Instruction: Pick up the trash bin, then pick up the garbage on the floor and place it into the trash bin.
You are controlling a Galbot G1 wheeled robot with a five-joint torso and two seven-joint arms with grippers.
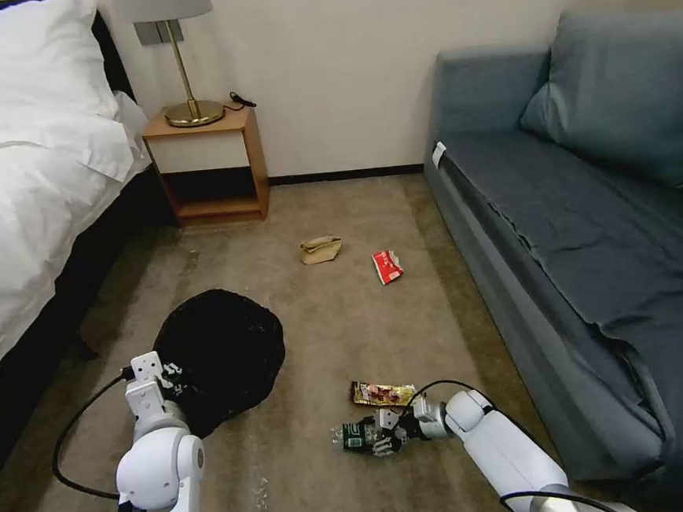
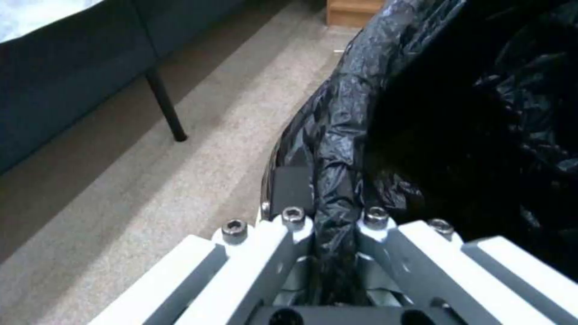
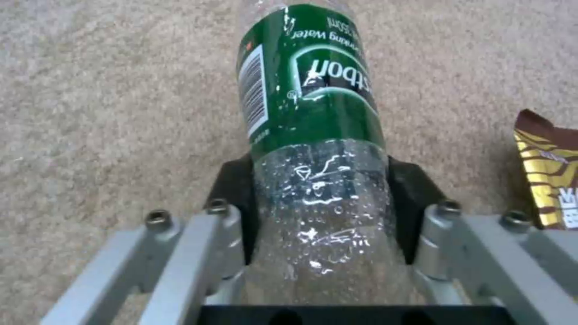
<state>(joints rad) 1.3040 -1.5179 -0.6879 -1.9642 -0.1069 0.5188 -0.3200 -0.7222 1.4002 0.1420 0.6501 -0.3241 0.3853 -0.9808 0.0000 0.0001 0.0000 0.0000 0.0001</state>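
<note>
The trash bin (image 1: 223, 352), draped in a glossy black bag, sits on the carpet at the left. My left gripper (image 1: 164, 374) is shut on its near rim; the left wrist view shows the gripper (image 2: 322, 194) pinching a fold of the bin's bag (image 2: 458, 113). The clear bottle with a green label (image 1: 352, 435) lies on the floor, and my right gripper (image 1: 383, 430) is closing on it. In the right wrist view the black pads (image 3: 235, 180) are at both sides of the bottle (image 3: 313, 104). A brown-yellow snack wrapper (image 1: 382, 395) (image 3: 551, 180) lies beside it. A red-and-white packet (image 1: 387, 266) and crumpled tan paper (image 1: 321, 249) lie farther off.
A bed with white linen (image 1: 28, 178) runs along the left, its dark leg (image 2: 165, 108) near the bin. A grey-blue sofa (image 1: 592, 228) lines the right. A wooden nightstand (image 1: 208, 168) with a lamp stands at the back wall. Open carpet lies between.
</note>
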